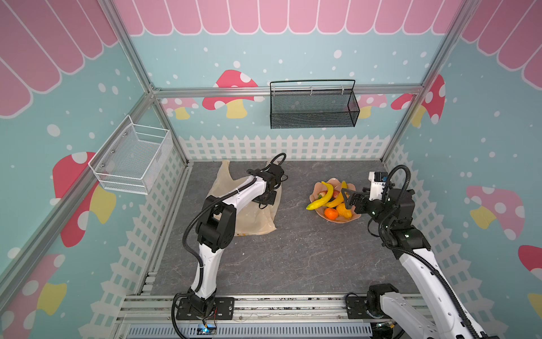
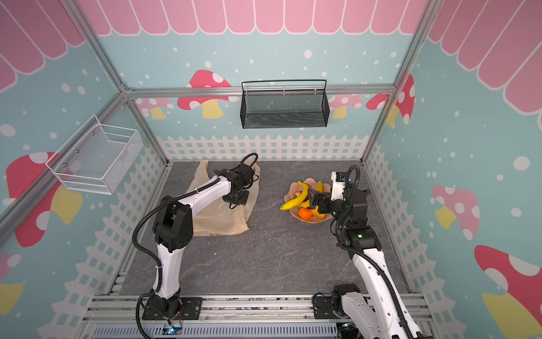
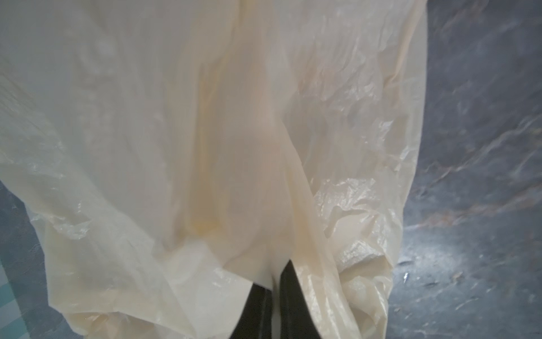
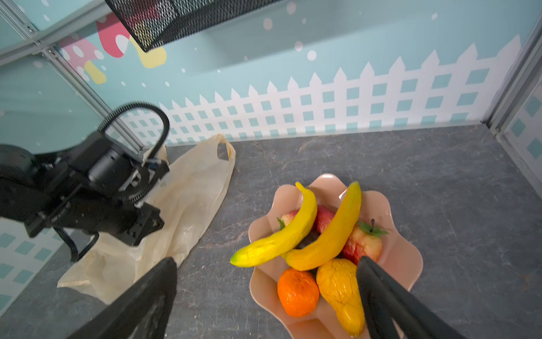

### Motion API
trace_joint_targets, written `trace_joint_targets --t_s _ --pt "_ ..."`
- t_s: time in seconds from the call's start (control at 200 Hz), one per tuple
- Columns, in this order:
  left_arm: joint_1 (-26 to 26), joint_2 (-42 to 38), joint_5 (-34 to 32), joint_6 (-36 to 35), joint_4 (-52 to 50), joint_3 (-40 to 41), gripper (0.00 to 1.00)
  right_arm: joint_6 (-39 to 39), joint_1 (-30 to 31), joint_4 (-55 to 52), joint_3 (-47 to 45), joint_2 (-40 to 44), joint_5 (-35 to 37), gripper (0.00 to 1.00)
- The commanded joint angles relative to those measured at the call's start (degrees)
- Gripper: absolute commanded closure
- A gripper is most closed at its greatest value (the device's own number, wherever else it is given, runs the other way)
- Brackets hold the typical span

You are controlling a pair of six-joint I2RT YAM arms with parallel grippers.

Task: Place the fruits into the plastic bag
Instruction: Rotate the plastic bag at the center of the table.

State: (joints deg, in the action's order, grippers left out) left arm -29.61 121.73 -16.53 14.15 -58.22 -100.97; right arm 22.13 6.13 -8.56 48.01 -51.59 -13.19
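The plastic bag (image 1: 255,220) (image 2: 223,217) lies flat on the back left of the grey table, its handle loops toward the back wall. My left gripper (image 3: 275,278) (image 1: 265,199) is shut on the bag (image 3: 205,117), with film pinched between its black fingers. The fruits sit in a pink scalloped bowl (image 4: 404,258) (image 1: 356,217): two bananas (image 4: 281,234) (image 4: 331,232), a tangerine (image 4: 297,289), a lumpy yellow fruit (image 4: 340,290) and red leafed ones (image 4: 362,243). My right gripper (image 4: 265,264) (image 1: 347,199) hovers open over the bowl's right side, holding nothing.
A black mesh basket (image 1: 313,108) hangs on the back wall and a white wire basket (image 1: 132,158) on the left wall. The grey table (image 1: 293,249) stretches between bag and bowl and toward the front rail.
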Motion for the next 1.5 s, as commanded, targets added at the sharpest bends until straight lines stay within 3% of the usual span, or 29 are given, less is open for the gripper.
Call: trace_joint_targets --t_s 0.0,0.12,0.37,0.625,0.785,0.89,1.061,1.096,1.131,1.246,1.321,1.496 --pt "-1.6 -6.5 -1.4 -3.7 1.3 4.7 1.00 0.3 0.5 0.2 3.2 -2.8 -1.2 0.03" --pt "-5.1 -14.2 -7.2 -6.2 3.6 12.8 1.00 0.5 0.5 1.4 5.3 -4.7 -2.2 0.03" --pt "-17.2 -31.6 -9.1 -15.5 9.3 30.5 1.00 0.2 0.5 3.0 5.8 -5.9 -2.3 0.03" --pt "-25.1 -45.0 -6.3 -21.7 9.5 40.3 0.99 -0.5 0.5 1.5 6.6 -5.4 -2.1 0.03" --pt "-29.3 -48.8 -8.9 -28.9 8.6 43.8 0.98 -0.6 0.5 0.3 6.8 -4.9 -2.4 0.03" --pt "-31.4 -52.2 -12.8 -34.7 9.0 47.5 0.83 -1.3 0.5 -0.5 6.8 -4.1 -1.8 0.03" --pt "-31.6 -57.4 -21.1 -35.4 9.0 48.7 0.34 -2.4 0.5 -2.6 7.3 -3.2 -1.3 0.03" --pt "-31.5 -59.3 -20.9 -34.9 8.9 48.1 0.15 -2.5 0.5 -3.1 7.4 -3.1 -1.2 0.03" --pt "-31.6 -61.4 -20.3 -33.9 9.0 47.2 0.06 -2.6 0.5 -3.6 7.5 -3.0 -1.2 0.03" --pt "-31.4 -67.5 -18.1 -27.7 9.7 43.1 0.01 -3.0 0.5 -5.3 8.2 -3.3 -1.2 0.03" --pt "-29.4 -69.0 -17.6 -19.7 9.6 38.9 0.01 -3.1 0.5 -6.7 8.8 -3.7 -1.1 0.03" --pt "-19.1 -59.2 -5.2 -0.5 1.5 23.6 0.01 -2.6 0.5 -9.5 10.1 -4.6 -2.2 0.03"
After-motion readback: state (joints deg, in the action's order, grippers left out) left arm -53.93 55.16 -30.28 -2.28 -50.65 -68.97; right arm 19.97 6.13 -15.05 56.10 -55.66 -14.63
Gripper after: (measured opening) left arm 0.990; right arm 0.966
